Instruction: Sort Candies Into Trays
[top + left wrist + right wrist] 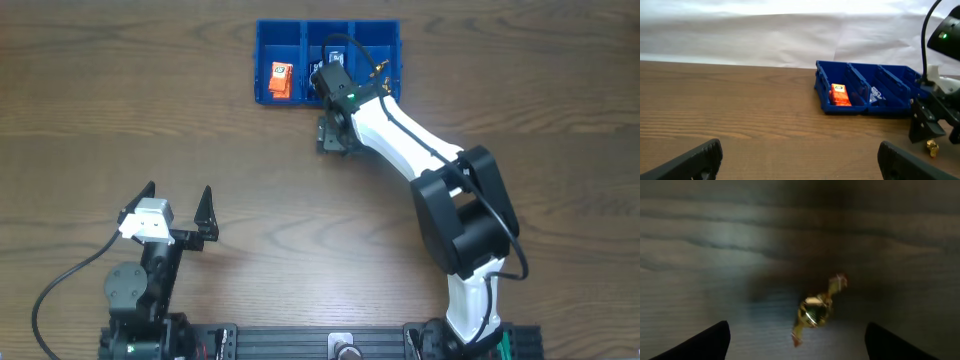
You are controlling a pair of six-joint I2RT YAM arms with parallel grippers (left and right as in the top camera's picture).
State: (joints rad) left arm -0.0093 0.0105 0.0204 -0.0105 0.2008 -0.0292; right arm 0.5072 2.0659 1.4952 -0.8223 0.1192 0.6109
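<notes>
A blue tray (266, 40) with three compartments stands at the far middle of the table. An orange candy (282, 81) lies in its left compartment, also seen as the orange candy (840, 94) in the left wrist view. Pale wrapped candies (877, 95) lie in the middle compartment. My right gripper (334, 138) hangs low just in front of the tray, open, straddling a gold-wrapped candy (815, 311) on the wood; neither finger touches it. The gold candy (932, 147) lies under the right gripper (929, 125). My left gripper (178, 195) stands open and holds nothing, near the front left.
The right arm (400, 130) crosses over the tray's right compartment and hides part of it. Bare wooden table (150, 110) stretches left of the tray and between the two arms. A white backdrop (740, 35) rises behind the table's far edge.
</notes>
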